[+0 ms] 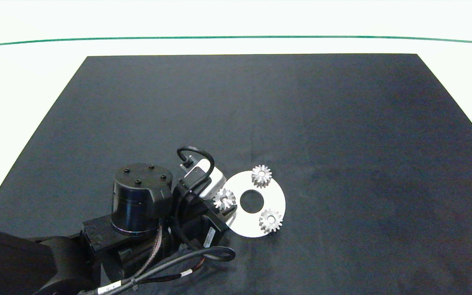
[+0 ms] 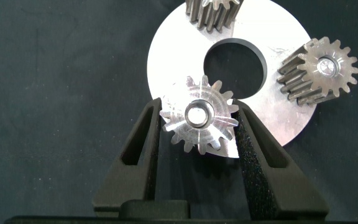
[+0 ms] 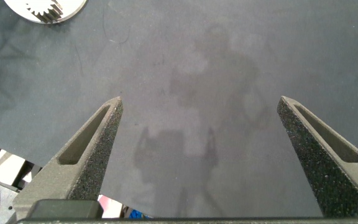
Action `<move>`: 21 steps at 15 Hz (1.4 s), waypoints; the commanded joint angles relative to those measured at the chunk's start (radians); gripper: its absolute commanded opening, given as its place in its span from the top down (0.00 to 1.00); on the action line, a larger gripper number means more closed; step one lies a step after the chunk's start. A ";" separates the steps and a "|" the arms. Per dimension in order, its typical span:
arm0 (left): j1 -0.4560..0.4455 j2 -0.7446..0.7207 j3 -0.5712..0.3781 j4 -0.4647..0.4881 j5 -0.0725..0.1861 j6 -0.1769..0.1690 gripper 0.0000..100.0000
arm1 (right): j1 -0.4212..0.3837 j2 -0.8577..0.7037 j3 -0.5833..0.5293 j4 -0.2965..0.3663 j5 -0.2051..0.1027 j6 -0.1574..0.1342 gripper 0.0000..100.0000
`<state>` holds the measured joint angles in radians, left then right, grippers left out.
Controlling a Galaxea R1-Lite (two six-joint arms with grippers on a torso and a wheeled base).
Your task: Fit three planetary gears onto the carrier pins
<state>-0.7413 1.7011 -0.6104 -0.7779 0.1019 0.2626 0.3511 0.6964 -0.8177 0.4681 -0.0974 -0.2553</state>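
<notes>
left gripper point(image 2: 199, 127) fingers grasping 1 gear point(image 2: 199, 116) at disc point(image 1: 276, 196) edge, seemingly on pin | 2 gears seated | right gripper point(image 3: 201, 134) fingers released

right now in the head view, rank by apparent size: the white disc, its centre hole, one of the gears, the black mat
1. black mat
2. white disc
3. centre hole and the gear look about alike, too close to rank; the other gears match it, the last sitting between the left pincer's fingers.

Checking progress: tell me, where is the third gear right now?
In the head view, the third gear sits between the left gripper fingers at the white disc's left edge.
</notes>
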 commanded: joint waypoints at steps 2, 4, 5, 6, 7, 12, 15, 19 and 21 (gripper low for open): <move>0.008 -0.009 0.005 -0.011 -0.005 0.001 0.93 | 0.000 0.000 0.000 0.003 -0.001 -0.002 0.00; 0.005 -0.008 -0.002 -0.011 -0.005 0.001 0.93 | 0.000 0.000 0.000 0.003 -0.001 -0.002 0.00; 0.000 -0.008 -0.003 -0.009 -0.007 0.004 0.93 | 0.000 0.000 0.000 0.001 -0.001 -0.002 0.00; -0.001 -0.006 -0.005 -0.008 -0.005 0.004 0.93 | 0.000 0.000 0.000 0.001 -0.001 -0.002 0.00; -0.003 -0.006 -0.006 -0.008 -0.005 0.004 0.93 | 0.002 0.000 -0.001 0.001 -0.002 -0.002 0.00; -0.004 -0.003 -0.009 -0.008 -0.007 0.006 0.93 | 0.005 0.000 0.000 0.001 -0.002 -0.002 0.00; -0.004 0.002 -0.006 -0.009 -0.008 0.001 0.00 | 0.005 0.002 0.000 0.001 -0.002 -0.002 0.00; -0.003 0.002 -0.006 -0.011 -0.010 -0.005 0.00 | 0.005 0.000 -0.001 0.001 -0.001 -0.002 0.00; -0.004 0.002 -0.008 -0.011 -0.010 -0.005 0.00 | 0.005 -0.001 -0.001 0.001 -0.001 -0.002 0.00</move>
<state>-0.7447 1.7004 -0.6181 -0.7847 0.0909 0.2564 0.3555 0.6960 -0.8179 0.4670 -0.0989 -0.2560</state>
